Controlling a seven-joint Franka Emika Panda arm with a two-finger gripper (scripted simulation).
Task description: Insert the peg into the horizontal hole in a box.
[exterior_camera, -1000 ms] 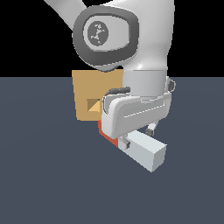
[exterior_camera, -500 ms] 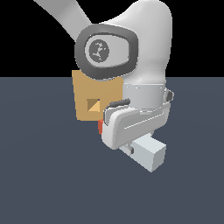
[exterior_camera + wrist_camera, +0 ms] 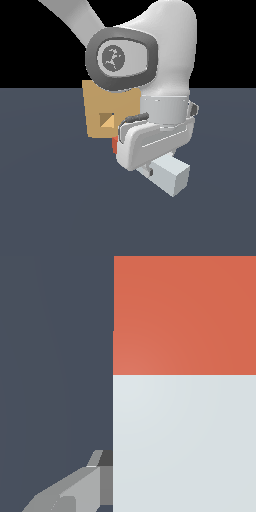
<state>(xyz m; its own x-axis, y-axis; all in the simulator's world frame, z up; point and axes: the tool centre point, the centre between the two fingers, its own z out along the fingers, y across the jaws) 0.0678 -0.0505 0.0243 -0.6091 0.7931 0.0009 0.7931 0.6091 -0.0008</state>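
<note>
The peg (image 3: 169, 176) is held in the gripper (image 3: 148, 171), closed on the pale grey-white part; the fingers themselves are mostly hidden by the hand body, one finger (image 3: 80, 491) is seen pressed against the peg's edge in the wrist view. The peg is resting on the dark floor (image 3: 50, 210), roughly level. Its grey end is pointed toward the exterior view's lower right; a small red-orange bit (image 3: 115, 145) is seen at the hand's other side, toward the box (image 3: 97, 107).

The box is seen behind the arm, standing on the floor, its upper edge partly covered by the arm's large joint (image 3: 122, 60). The horizontal hole (image 3: 106, 120) is seen in the box face, unobstructed, with nothing in it. The red end is placed just beside the box's lower corner, lower than the hole and off to the exterior view's right of it; contact cannot be told.

In the wrist view the frame is filled half by the peg (image 3: 185, 406), red-orange above grey-white, with a straight edge against open floor (image 3: 55, 356).
</note>
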